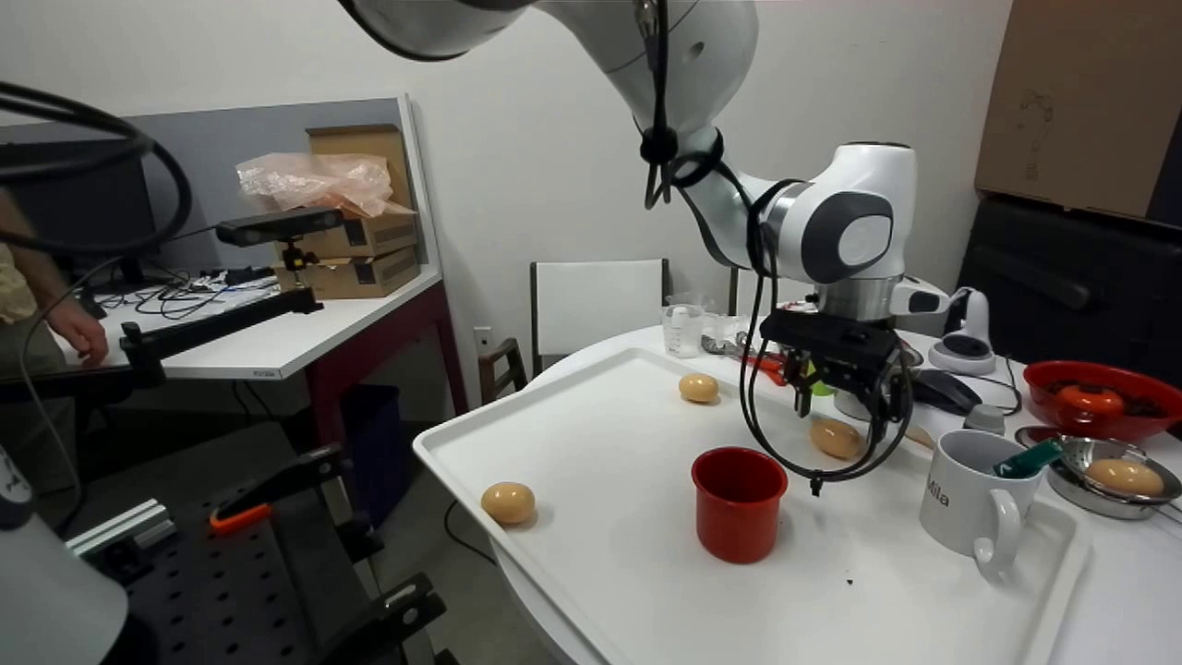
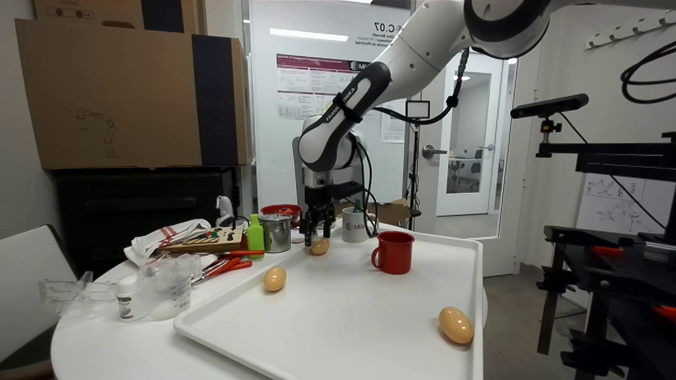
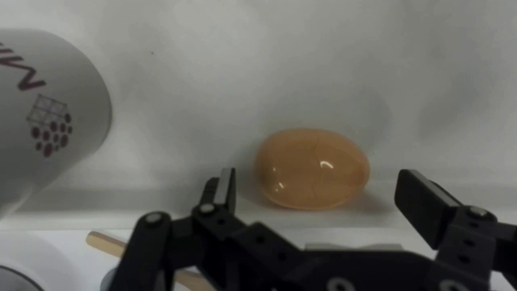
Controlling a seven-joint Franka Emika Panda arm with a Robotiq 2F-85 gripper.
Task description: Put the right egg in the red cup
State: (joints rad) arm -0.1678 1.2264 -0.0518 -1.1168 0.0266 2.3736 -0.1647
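Gripper (image 3: 316, 173) points down over the tray (image 2: 343, 327), its fingers (image 3: 424, 208) spread wide, one to each side of the right egg (image 3: 312, 169). Wrist view: a clear gap between shell and finger on both sides. Height of the fingertips above the tray: a few centimetres.

Right egg lies on its side on the tray, along the border nearest the table's (image 2: 100, 343) edge by the black case (image 1: 1062, 296). In an exterior view a loop of black cable (image 1: 816, 477) hangs before this part of the tray.

Red cup (image 1: 739, 517) stands upright on the same tray, well apart from the egg and closer to the table's edge facing the black bench (image 1: 222, 591); egg is outside it.

Also on the tray: a second egg (image 1: 699, 388) along the same border, toward the table's edge by the white chair (image 1: 600, 307); a third egg (image 2: 456, 325) close to the table's edge facing the bench. A fourth egg (image 1: 1124, 477) sits in a metal dish (image 1: 1094, 503) on the table, off the tray.

White mug (image 1: 960, 503) upright on the tray, at the end away from the chair-side table edge, a dark green item (image 1: 1028, 459) in it, too little showing to name. Green bottle (image 2: 255, 237) stands between the tray and the case-side edge of the table.
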